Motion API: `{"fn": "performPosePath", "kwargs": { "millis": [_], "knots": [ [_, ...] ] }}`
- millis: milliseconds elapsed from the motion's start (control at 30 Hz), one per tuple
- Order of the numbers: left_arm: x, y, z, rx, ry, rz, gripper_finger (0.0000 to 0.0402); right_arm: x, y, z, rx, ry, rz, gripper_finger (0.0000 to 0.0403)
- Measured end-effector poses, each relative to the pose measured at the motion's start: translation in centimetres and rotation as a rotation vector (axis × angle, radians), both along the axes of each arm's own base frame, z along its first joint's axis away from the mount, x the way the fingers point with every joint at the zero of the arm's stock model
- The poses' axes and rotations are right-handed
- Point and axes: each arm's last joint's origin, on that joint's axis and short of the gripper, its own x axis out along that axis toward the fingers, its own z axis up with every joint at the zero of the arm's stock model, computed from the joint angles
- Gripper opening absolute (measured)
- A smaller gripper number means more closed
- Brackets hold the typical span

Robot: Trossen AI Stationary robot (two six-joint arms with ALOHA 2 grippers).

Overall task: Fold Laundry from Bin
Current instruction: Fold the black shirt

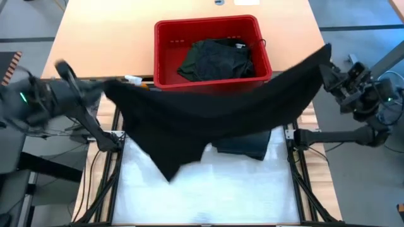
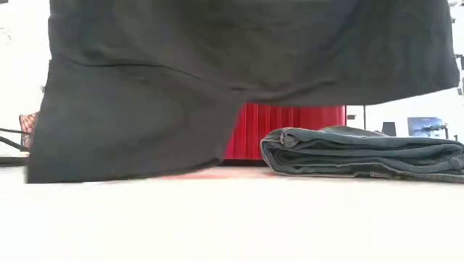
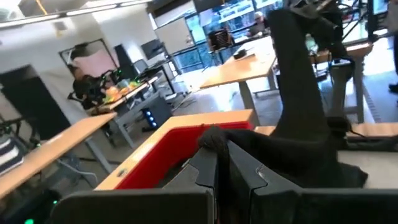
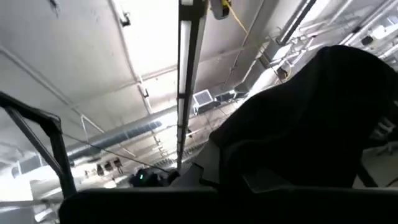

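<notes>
Left gripper (image 1: pixel 108 88) sat at the left side of the desk (image 1: pixel 113 38), just left of the bin's near left corner, fingers pinched fully together on one end of a black garment (image 1: pixel 214 113). In the left wrist view the cloth was bunched right at the fingertips (image 3: pixel 214 163) and ran away from them toward the other arm.

The black garment hung stretched between the two arms, crossing in front of the red bin (image 1: pixel 163 57) and sagging in the middle. Its lower left part drooped into a point over the white mat (image 1: pixel 240 189) on the near half of the desk. From the low view the hanging cloth filled the upper frame, with its left portion reaching down close to the desk surface; contact there could not be judged.

The bin stood at the desk's centre rear, upright, with a crumpled dark green garment (image 1: pixel 214 60) lying inside it.

Below the stretched cloth, on the mat right of centre, lay a folded dark garment (image 2: pixel 362 151), flat, with the bin's ribbed red wall behind it.

Right gripper (image 1: pixel 328 66) was raised at the desk's right edge, closed tight on the garment's other end, which rose to a peak there.
</notes>
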Motion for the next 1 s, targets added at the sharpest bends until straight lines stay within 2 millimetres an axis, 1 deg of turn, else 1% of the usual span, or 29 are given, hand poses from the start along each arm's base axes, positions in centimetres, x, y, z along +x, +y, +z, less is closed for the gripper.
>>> {"fn": "performPosePath", "kwargs": {
  "millis": [67, 133, 233, 333, 400, 467, 533, 600, 700, 767, 833, 867, 933, 967, 1000],
  "knots": [
    [-0.8, 1.3, 1.7, -0.024, -0.020, -0.032, 0.0000, 1.1, -0.1, 1.5, -0.034, 0.040, -0.024, 0.0024],
    [-1.3, 2.3, 2.9, -0.035, -0.049, -0.100, 0.0000, 2.0, -0.3, 2.6, -0.070, 0.098, -0.051, 0.0024],
    [-1.6, 2.6, 3.6, -0.029, -0.083, -0.206, 0.0000, 3.2, -0.5, 3.3, -0.091, 0.211, -0.055, 0.0024],
    [-1.1, 1.7, 2.8, -0.031, -0.070, -0.336, 0.0000, 4.2, -0.4, 2.5, -0.131, 0.336, 0.045, 0.0024],
    [-0.7, 0.9, 1.7, -0.056, -0.026, -0.427, 0.0000, 4.7, -0.3, 1.5, -0.143, 0.442, 0.121, 0.0024],
    [0.0, -0.2, 0.1, -0.112, 0.047, -0.510, 0.0000, 5.4, -0.2, -0.1, -0.120, 0.548, 0.210, 0.0024],
    [0.9, -1.6, -2.0, -0.196, 0.141, -0.540, 0.0000, 5.9, 0.1, -2.3, -0.071, 0.627, 0.327, 0.0024],
    [2.0, -3.4, -4.7, -0.280, 0.249, -0.532, 0.0000, 6.9, 0.5, -5.3, -0.002, 0.701, 0.471, 0.0024],
    [4.0, -6.7, -10.0, -0.409, 0.409, -0.490, 0.0000, 8.0, 1.7, -11.3, 0.120, 0.836, 0.645, 0.0024],
    [5.1, -9.2, -14.1, -0.534, 0.515, -0.485, 0.0000, 8.4, 2.6, -15.3, 0.204, 0.901, 0.732, 0.0024],
    [5.5, -11.1, -17.9, -0.685, 0.609, -0.483, 0.0000, 8.1, 3.6, -18.2, 0.279, 0.905, 0.828, 0.0024],
    [5.6, -12.0, -19.7, -0.767, 0.642, -0.479, 0.0000, 7.7, 4.0, -19.3, 0.322, 0.895, 0.865, 0.0024],
    [5.4, -13.6, -23.0, -0.909, 0.701, -0.451, 0.0000, 7.0, 4.7, -20.5, 0.406, 0.854, 0.925, 0.0024],
    [5.1, -14.2, -24.6, -0.965, 0.739, -0.427, 0.0000, 6.6, 5.1, -21.3, 0.452, 0.869, 0.964, 0.0024],
    [4.7, -14.6, -25.8, -1.025, 0.764, -0.405, 0.0000, 6.3, 5.5, -22.2, 0.503, 0.909, 0.992, 0.0024]
  ]
}}
